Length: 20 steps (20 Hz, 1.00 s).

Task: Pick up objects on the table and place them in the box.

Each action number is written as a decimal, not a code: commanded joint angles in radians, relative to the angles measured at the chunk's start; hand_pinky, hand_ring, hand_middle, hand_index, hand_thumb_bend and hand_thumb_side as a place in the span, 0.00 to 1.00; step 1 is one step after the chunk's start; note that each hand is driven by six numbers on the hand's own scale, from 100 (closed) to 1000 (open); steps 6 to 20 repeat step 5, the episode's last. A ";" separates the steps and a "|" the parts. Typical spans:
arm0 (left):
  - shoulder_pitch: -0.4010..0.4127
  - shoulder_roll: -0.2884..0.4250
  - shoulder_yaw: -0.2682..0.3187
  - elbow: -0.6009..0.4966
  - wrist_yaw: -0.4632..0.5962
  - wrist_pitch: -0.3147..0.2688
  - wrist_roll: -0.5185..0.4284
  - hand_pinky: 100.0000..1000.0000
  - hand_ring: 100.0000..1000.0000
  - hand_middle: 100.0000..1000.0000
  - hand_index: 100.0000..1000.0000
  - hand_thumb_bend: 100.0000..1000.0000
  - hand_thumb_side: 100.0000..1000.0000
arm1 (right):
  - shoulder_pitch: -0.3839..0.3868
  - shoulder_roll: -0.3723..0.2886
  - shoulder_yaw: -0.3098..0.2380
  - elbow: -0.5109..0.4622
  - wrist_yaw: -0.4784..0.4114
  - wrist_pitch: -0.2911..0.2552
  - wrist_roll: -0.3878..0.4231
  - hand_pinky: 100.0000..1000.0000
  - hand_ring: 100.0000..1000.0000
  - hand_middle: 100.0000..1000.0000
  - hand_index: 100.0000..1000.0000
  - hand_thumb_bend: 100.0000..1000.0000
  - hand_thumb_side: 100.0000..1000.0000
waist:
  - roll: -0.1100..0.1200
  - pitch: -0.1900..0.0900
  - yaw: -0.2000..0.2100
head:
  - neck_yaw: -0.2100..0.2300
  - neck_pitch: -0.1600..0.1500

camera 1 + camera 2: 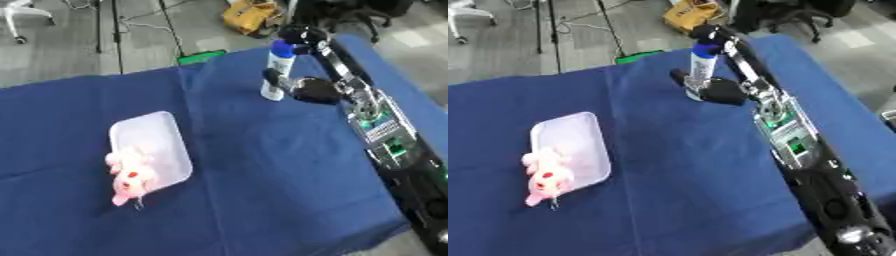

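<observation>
Up near the top centre, the right hand [710, 82] covers part of the white bottle [700, 70], and whether its fingers close round it can't be made out. The right arm [402, 165] runs off the lower right corner.

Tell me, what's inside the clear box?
A pink plush toy lies in the clear box at its near end, partly hanging over the rim. The rest of the box looks bare. What's under the toy is hidden.
</observation>
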 commanded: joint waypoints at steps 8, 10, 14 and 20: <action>-0.005 0.014 0.001 -0.016 -0.008 0.000 -0.006 0.76 0.76 0.75 0.81 0.46 0.90 | -0.008 -0.025 -0.015 -0.040 -0.015 0.004 -0.004 0.81 0.86 0.89 0.86 0.50 0.43 | -0.002 -0.051 -0.002 | 0.002 -0.012; -0.005 0.014 0.001 -0.016 -0.008 0.000 -0.006 0.76 0.76 0.75 0.81 0.46 0.90 | -0.008 -0.025 -0.015 -0.040 -0.015 0.004 -0.004 0.81 0.86 0.89 0.86 0.50 0.43 | -0.002 -0.051 -0.002 | 0.002 -0.012; -0.005 0.014 0.001 -0.016 -0.008 0.000 -0.006 0.76 0.76 0.75 0.81 0.46 0.90 | -0.008 -0.025 -0.015 -0.040 -0.015 0.004 -0.004 0.81 0.86 0.89 0.86 0.50 0.43 | -0.002 -0.051 -0.002 | 0.002 -0.012; -0.005 0.014 0.001 -0.016 -0.008 0.000 -0.006 0.76 0.76 0.75 0.81 0.46 0.90 | -0.008 -0.025 -0.015 -0.040 -0.015 0.004 -0.004 0.81 0.86 0.89 0.86 0.50 0.43 | -0.002 -0.051 -0.002 | 0.002 -0.012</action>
